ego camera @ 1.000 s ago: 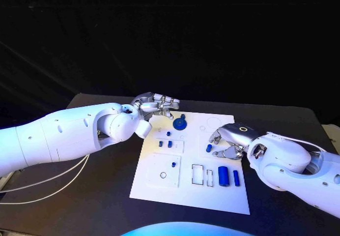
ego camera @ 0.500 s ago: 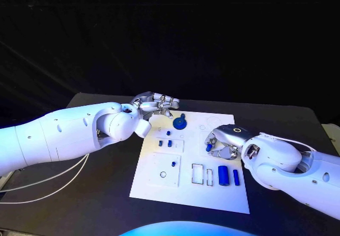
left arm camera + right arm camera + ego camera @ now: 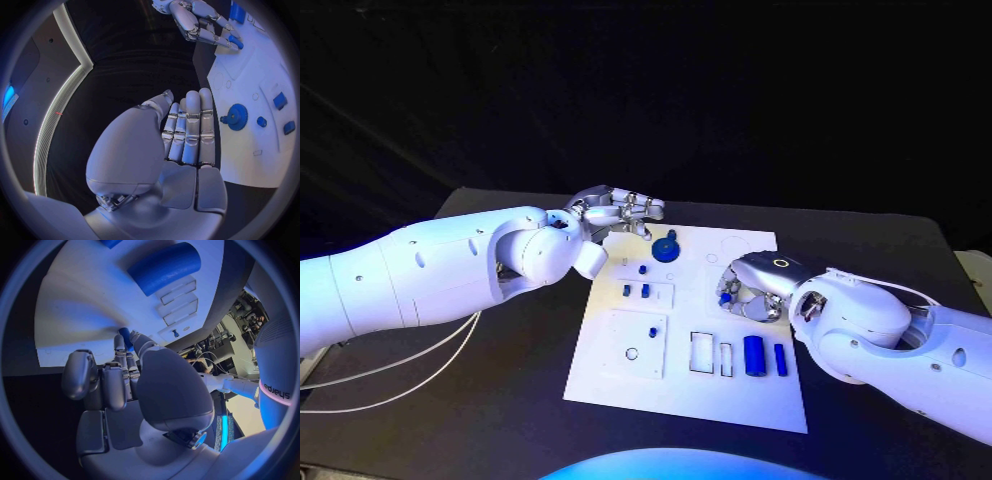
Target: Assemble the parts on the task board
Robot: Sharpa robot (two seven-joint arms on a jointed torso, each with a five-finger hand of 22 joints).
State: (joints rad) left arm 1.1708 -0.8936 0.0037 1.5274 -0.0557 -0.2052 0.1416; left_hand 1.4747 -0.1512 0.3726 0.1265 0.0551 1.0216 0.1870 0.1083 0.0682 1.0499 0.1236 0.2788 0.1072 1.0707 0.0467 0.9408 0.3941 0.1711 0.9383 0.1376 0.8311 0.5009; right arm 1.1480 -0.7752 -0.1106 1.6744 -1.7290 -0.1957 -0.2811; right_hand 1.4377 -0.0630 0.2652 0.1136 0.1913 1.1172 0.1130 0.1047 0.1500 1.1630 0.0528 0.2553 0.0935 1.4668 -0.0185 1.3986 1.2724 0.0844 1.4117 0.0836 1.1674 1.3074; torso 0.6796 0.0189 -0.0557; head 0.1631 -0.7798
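Blue peg (image 3: 726, 297) pinched in the right hand's (image 3: 756, 293) fingertips over the middle of the white task board (image 3: 625, 375), so picking it up looks the step in hand, needing a lift off the board, while the left hand (image 3: 620, 210) hovers empty, fingers straight, at the board's far-left corner beside the blue gear (image 3: 666, 247).

The task board (image 3: 625, 385) lies in the middle of the worktop (image 3: 488, 400). The left hand (image 3: 617, 212) sits over the board's far left corner, fingers held together and straight. A gear-shaped part (image 3: 666, 248) lies on the board just right of that hand. Two small parts (image 3: 636, 291) stand side by side nearer the robot, left of centre. The right hand (image 3: 754, 295) rests at the board's right side, its fingertips (image 3: 128, 340) pinching a small peg (image 3: 726, 298). Two long parts (image 3: 764, 358) lie side by side near the board's near right area, in front of the right hand.
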